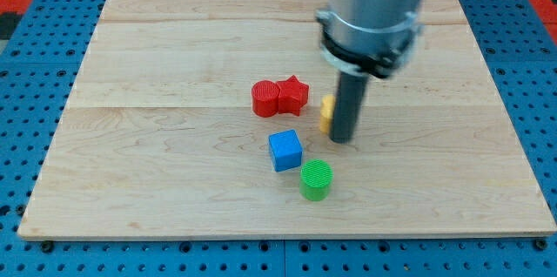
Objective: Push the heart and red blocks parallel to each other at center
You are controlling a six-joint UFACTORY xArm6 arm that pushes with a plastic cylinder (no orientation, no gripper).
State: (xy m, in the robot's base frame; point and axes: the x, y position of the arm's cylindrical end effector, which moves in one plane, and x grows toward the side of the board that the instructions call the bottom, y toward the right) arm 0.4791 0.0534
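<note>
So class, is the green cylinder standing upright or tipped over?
Upright: the green cylinder shows its round flat top facing up, near the blue cube.

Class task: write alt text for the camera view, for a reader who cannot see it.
My tip is just in front and to the right of a mostly hidden yellow block on a wooden board. Left of it, a red cylinder touches a red star; below sit a blue cube and green cylinder.

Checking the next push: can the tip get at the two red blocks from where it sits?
Probably yes. My tip sits at the view's right of the red star and red cylinder, which touch. A yellow block, mostly hidden behind the rod, lies between, so skirt it.
</note>
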